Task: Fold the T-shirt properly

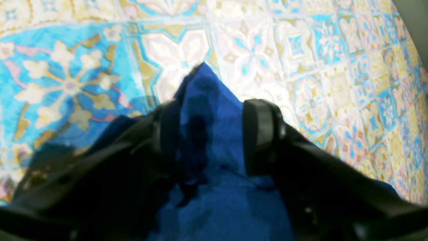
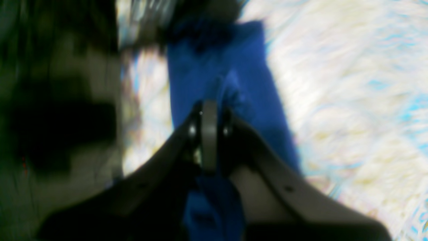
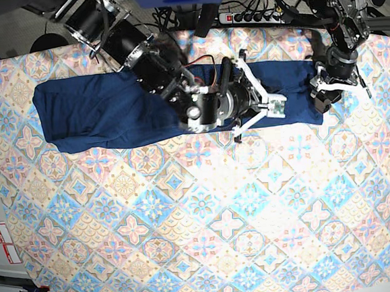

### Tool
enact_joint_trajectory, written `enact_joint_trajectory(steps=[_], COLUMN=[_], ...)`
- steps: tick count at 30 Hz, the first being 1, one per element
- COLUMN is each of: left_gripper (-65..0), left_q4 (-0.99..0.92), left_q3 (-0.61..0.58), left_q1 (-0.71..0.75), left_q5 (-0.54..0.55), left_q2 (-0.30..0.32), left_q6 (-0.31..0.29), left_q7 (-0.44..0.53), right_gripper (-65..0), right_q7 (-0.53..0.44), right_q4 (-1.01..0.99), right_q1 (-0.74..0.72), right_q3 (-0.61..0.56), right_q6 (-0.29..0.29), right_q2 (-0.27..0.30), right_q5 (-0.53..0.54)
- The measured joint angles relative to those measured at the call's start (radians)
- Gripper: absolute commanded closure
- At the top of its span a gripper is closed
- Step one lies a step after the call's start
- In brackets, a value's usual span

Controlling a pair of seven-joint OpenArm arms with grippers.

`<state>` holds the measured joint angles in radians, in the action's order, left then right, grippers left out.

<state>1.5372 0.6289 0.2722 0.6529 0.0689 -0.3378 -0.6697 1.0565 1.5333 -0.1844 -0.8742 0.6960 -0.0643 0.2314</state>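
Already partway: T-shirt (image 3: 104, 109) lies as a long narrow band across the far strip of the patterned tabletop (image 3: 202, 240), so a lengthwise fold looks done. Crosswise folds into a compact packet still seem left, judging from its full stretched length.

Right end effector (image 2: 209, 115), near the band's right end in the base view and on its near edge: jaws pressed together, blue cloth bunched around them. Looks like a pinch on the T-shirt's edge, though this wrist view is badly smeared.

Left end effector (image 1: 209, 134), at the T-shirt's end nearest the right one: jaws stand wide apart, a peak of cloth rising between them. Pads (image 1: 257, 134) not clamped on it as far as I can see.

Hard to make out: sleeves and collar not distinguishable anywhere; right arm covers the band's middle in the base view; how many layers lie stacked cannot be told.
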Motion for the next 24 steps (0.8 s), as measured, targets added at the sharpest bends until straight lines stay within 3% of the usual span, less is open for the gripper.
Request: enact_joint_trajectory(steps=[6,12,24], left_gripper=[-29.5,-29.5,-29.5], left_q4=[0.0,0.0,0.0], left_q3=[0.001,0.001,0.002], left_q1=[0.0,0.006,0.008], left_q5=[0.001,0.004,0.003], left_q2=[-0.002,-0.002,-0.002], left_q6=[0.0,-0.001,0.0], left_q7=[0.0,0.001,0.001], right_gripper=[-0.7,-0.7,-0.7], right_q7=[-0.034,-0.061,-0.092], right_q4=[-0.086,-0.144,-0.192], right_q1=[-0.08,-0.149,-0.2], right_q3=[-0.09,-0.082,-0.023], right_q6=[0.004,0.0,0.003], right_q2=[-0.078,-0.056,-0.074], right_q5=[-0.03,-0.06,-0.051])
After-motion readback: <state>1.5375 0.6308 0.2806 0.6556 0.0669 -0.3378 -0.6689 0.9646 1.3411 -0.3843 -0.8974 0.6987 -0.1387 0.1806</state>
